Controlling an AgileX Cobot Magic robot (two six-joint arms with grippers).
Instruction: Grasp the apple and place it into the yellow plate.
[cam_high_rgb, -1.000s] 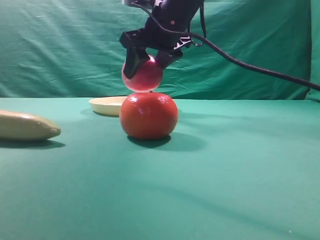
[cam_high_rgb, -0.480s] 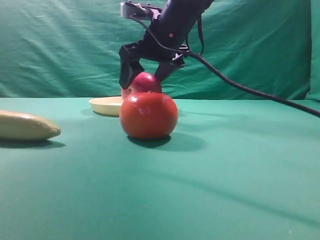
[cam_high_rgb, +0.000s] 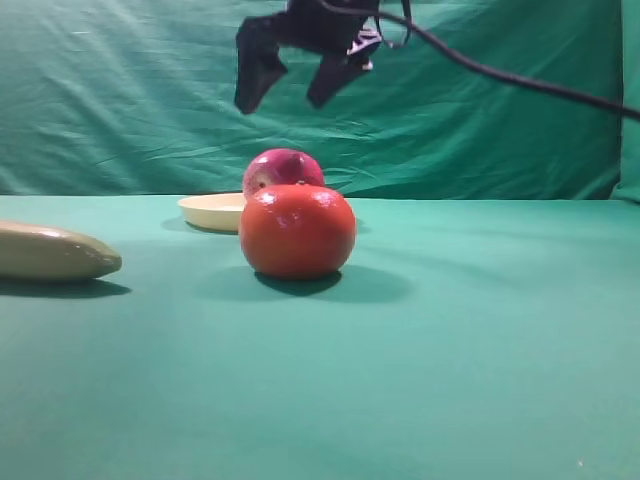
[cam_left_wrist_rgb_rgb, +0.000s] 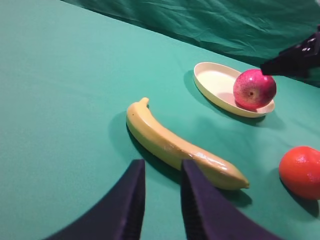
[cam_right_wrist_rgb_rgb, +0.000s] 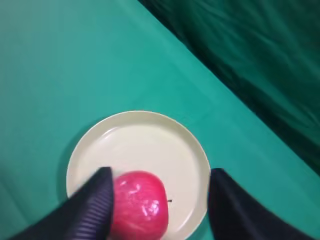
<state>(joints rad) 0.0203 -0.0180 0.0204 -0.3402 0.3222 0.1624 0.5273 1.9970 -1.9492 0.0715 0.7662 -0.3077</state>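
The pinkish-red apple (cam_high_rgb: 283, 167) rests in the pale yellow plate (cam_high_rgb: 208, 210), behind the orange-red fruit. In the right wrist view the apple (cam_right_wrist_rgb_rgb: 140, 202) lies at the near side of the plate (cam_right_wrist_rgb_rgb: 140, 140). My right gripper (cam_high_rgb: 283, 100) hangs open and empty well above the apple; its fingers straddle it in the right wrist view (cam_right_wrist_rgb_rgb: 161, 175). The left wrist view shows the apple (cam_left_wrist_rgb_rgb: 254, 89) in the plate (cam_left_wrist_rgb_rgb: 212, 80) at upper right. My left gripper (cam_left_wrist_rgb_rgb: 163, 165) is far from them, its fingers close together and empty.
A larger orange-red tomato-like fruit (cam_high_rgb: 297, 230) stands in front of the plate and shows at the right edge of the left wrist view (cam_left_wrist_rgb_rgb: 301, 171). A long tan banana (cam_high_rgb: 50, 252) lies at left, just ahead of my left gripper (cam_left_wrist_rgb_rgb: 175, 145). Green cloth backs the table.
My right gripper lowered the apple into the plate, opened and let it go, then rose clear. The apple now rests in the plate. The other fruit and the banana have not moved.
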